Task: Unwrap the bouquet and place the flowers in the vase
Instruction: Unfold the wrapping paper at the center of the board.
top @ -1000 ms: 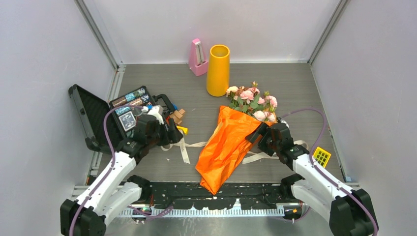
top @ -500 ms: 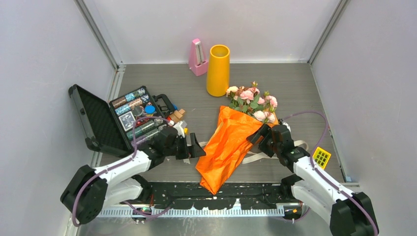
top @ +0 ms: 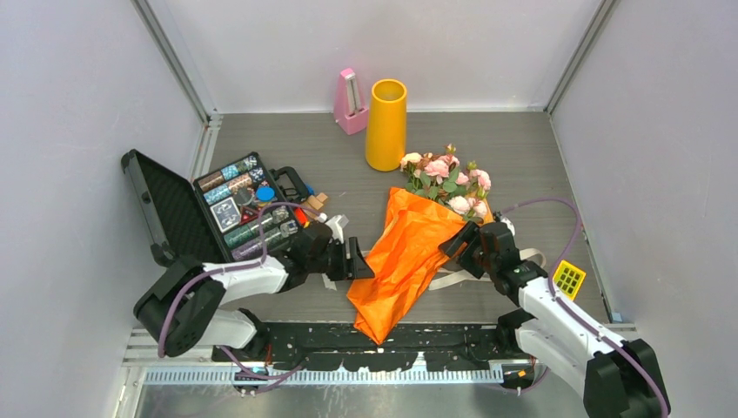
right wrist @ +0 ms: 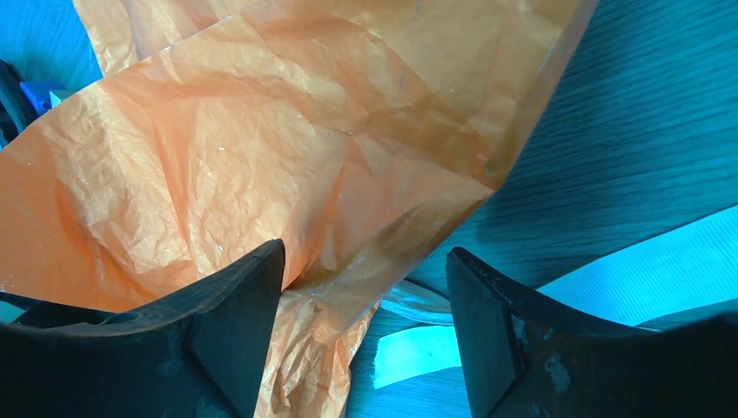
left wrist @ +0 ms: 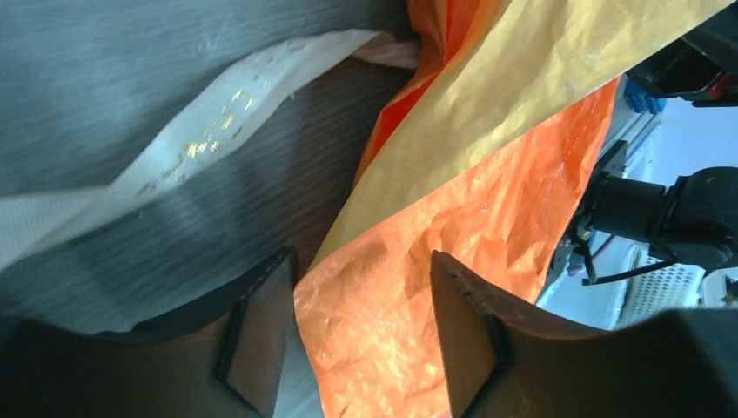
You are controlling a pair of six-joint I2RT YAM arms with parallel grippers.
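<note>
Now that the left hand (top: 355, 260) has been swung from the open black case (top: 161, 205) to the bouquet of pink roses in crinkled orange paper (top: 405, 252), lying on the grey worktop (top: 522, 148), unwrapping can be started. In the left wrist view, the paper edge is straddled by open fingers (left wrist: 261, 340), ungripped. In the right wrist view, the right hand (right wrist: 365, 261) is likewise held open around it.

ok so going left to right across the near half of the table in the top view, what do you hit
open black plastic case → left pincer → bouquet in crinkled orange paper → right pincer → small yellow gridded block
</note>
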